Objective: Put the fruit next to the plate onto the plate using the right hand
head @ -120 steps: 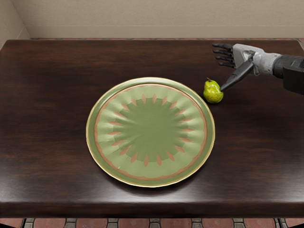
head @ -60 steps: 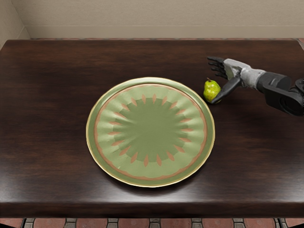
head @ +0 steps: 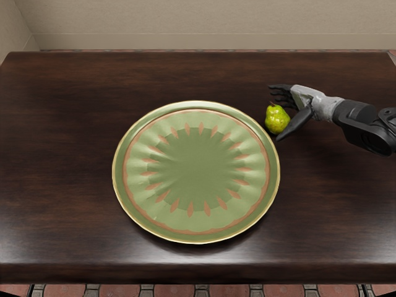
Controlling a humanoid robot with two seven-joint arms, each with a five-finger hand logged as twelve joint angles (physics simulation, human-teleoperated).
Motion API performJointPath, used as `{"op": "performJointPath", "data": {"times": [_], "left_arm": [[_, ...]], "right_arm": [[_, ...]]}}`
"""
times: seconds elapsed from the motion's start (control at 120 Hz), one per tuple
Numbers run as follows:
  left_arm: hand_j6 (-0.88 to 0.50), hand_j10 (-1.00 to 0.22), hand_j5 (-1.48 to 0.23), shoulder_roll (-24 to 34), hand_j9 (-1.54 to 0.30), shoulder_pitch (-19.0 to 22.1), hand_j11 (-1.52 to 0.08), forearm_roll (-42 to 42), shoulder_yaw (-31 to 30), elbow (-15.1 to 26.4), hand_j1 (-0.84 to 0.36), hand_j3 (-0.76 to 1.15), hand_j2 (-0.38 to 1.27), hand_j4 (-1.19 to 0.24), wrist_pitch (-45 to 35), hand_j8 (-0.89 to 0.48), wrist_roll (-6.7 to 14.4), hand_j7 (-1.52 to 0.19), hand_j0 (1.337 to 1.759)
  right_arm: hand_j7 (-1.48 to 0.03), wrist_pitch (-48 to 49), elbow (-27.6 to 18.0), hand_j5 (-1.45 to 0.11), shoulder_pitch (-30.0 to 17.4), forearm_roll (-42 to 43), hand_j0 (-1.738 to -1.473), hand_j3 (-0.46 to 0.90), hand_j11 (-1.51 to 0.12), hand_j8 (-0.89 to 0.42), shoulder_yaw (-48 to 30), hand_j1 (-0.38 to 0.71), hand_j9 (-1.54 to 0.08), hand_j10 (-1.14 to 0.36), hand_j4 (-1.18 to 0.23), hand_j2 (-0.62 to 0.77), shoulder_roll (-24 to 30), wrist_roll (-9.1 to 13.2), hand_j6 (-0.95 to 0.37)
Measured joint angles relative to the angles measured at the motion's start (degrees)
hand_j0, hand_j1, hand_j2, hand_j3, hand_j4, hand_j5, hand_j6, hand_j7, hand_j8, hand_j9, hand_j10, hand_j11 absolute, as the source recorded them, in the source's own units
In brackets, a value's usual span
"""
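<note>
Right hand at small green pear, fingers open.
Pear at round green plate's 2 o'clock; thumb nudge may roll it off.

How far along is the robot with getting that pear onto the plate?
Done: the right hand is at the pear, open around it. In hand: the grasp, not yet closed; the pear sits on the table beside the plate. Left: lift, carry and set down.
</note>
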State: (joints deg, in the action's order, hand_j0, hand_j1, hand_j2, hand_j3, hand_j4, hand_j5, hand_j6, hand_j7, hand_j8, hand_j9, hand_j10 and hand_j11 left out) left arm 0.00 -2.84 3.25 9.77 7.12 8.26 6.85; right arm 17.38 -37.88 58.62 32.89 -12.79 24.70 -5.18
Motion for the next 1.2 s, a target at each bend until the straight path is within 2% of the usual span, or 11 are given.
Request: {"op": "performJointPath", "data": {"times": [0.483,0.833,0.95,1.125,1.2], "left_arm": [[0.00,0.00,0.00,0.00,0.00,-0.04,0.00,0.00,0.00,0.00,0.35,0.00,0.00,0.00,0.00,0.00,0.00,0.00,1.658],[0.00,0.00,0.00,0.00,0.00,-0.03,0.00,-0.01,0.01,0.00,0.35,0.00,0.00,0.00,-0.01,0.00,-0.01,0.00,1.658],[0.00,0.00,0.00,0.00,0.00,-0.04,0.00,-0.01,0.01,0.00,0.35,0.00,0.00,0.00,0.00,0.00,0.00,0.00,1.658],[0.00,0.00,0.00,0.00,0.00,-0.01,0.00,-0.01,0.01,0.01,0.35,0.00,0.00,0.00,0.00,0.00,-0.01,0.00,1.658],[0.00,0.00,0.00,0.00,0.00,-0.04,0.00,-0.01,0.02,0.01,0.35,0.00,0.00,0.00,0.00,0.00,-0.01,0.00,1.658]], "right_arm": [[-0.38,1.01,0.00,-0.38,0.25,2.53,-1.658,0.00,-0.38,-0.29,0.26,0.00,-0.38,-0.29,-0.29,-0.06,-0.01,-0.62,-0.29],[-0.53,0.48,0.05,-0.50,0.03,4.21,-1.658,0.00,-0.53,-0.34,0.44,0.13,-0.51,-0.36,-0.44,-0.07,-0.26,-0.73,-0.41],[-0.57,0.39,0.64,-0.54,-0.24,4.53,-1.658,0.00,-0.57,-0.38,1.02,0.17,-0.55,-0.39,-0.47,-0.07,-0.27,-1.60,-0.42],[-0.63,0.45,1.05,-0.62,-0.43,4.29,-1.655,0.00,-0.65,-0.36,1.40,0.21,-0.63,-0.35,-0.51,-0.04,-0.28,-2.20,-0.39],[-0.66,0.44,1.16,-0.65,-0.50,4.29,-1.655,0.00,-0.68,-0.35,1.44,0.25,-0.66,-0.35,-0.52,0.09,-0.27,-2.25,-0.39]]}}
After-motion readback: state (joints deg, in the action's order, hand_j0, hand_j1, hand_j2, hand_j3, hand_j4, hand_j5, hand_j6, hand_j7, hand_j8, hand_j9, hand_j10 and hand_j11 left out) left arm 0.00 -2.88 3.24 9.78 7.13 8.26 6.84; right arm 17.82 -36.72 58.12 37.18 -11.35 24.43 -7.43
